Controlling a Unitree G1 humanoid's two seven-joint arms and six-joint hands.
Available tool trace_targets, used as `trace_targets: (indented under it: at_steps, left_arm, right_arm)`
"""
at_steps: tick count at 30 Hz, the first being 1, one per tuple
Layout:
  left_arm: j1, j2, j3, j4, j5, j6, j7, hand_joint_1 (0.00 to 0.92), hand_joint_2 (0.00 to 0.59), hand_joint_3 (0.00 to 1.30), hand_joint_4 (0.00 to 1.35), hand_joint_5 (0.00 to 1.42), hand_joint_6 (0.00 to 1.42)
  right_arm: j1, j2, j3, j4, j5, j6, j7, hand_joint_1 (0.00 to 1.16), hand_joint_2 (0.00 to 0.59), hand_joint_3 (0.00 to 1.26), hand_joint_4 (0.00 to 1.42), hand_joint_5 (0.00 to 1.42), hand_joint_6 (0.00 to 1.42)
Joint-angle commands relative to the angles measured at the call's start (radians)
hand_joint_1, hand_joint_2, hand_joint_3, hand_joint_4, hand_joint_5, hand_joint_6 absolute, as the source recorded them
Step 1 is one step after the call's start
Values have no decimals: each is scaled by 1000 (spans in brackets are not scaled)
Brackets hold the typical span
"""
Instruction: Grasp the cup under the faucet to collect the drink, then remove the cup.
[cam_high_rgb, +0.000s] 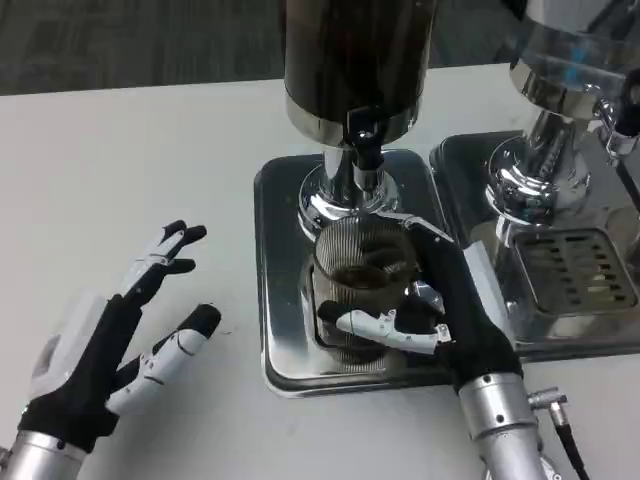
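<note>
A ribbed clear cup (362, 270) with a little dark drink in it stands on the steel drip tray (285, 290), right under the black faucet (364, 150) of the dark drink dispenser (355, 60). My right hand (440, 310) wraps the cup from the right, its white fingers across the cup's near side. My left hand (120, 330) hovers over the white table left of the tray, fingers spread, holding nothing.
A second dispenser (560, 120) with a clear tank stands at the right on its own tray with a slotted grate (580, 270). The white table (120, 170) stretches out to the left. A cable (565, 430) runs by my right wrist.
</note>
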Motion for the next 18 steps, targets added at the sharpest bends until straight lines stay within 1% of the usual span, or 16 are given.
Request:
trace_targets:
  at_steps: [1,8,12,18]
  left_arm:
    - [-15,2,-18,25,-2,-10,2,0,207,164,16,227,172]
    - [-25,3,-35,40,1,-14,9,0,207,164,16,227,172]
    - [-18,5,-35,28,1,-11,13,0,207,165,16,228,172]
    - [-11,9,-36,24,-5,-10,4,0,207,165,16,226,172]
  right_arm:
    - [22,-6,-12,-64,5,-6,-9,1067,229,503,488,579,898]
    - [53,-13,-17,-134,1,8,-8,1075,230,503,487,570,888]
    - [95,-28,-23,-205,15,18,16,1077,230,503,482,568,888]
    - [180,-34,-39,-337,35,35,49,1079,230,503,486,568,889]
